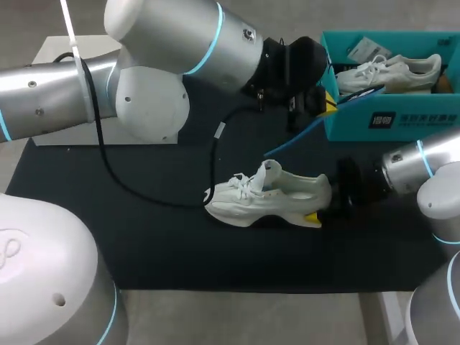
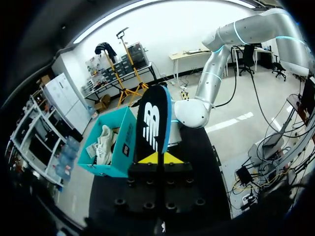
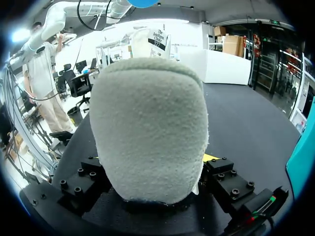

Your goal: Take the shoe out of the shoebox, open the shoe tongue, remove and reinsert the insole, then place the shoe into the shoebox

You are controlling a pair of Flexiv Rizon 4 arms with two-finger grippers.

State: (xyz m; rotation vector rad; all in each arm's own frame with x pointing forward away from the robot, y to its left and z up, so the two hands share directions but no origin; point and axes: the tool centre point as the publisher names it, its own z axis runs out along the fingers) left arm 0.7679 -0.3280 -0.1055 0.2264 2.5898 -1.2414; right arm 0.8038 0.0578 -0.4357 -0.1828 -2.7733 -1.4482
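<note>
Insole [image 2: 153, 123] pinched near its middle between our left gripper's [image 2: 160, 158] closed yellow tips, right beside the shoebox [image 1: 352, 123]. Shoe [image 1: 267, 195] sits on the black mat [image 1: 144, 237], our right gripper [image 1: 322, 208] clamped on its heel. Danger, we reckon: held so near its middle, the floppy insole buckles against the collar or tongue, slips from the pinch, or shoves the shoe round in that heel grip.

The shoebox [image 1: 345, 126] is cut off by the head view's right edge.
</note>
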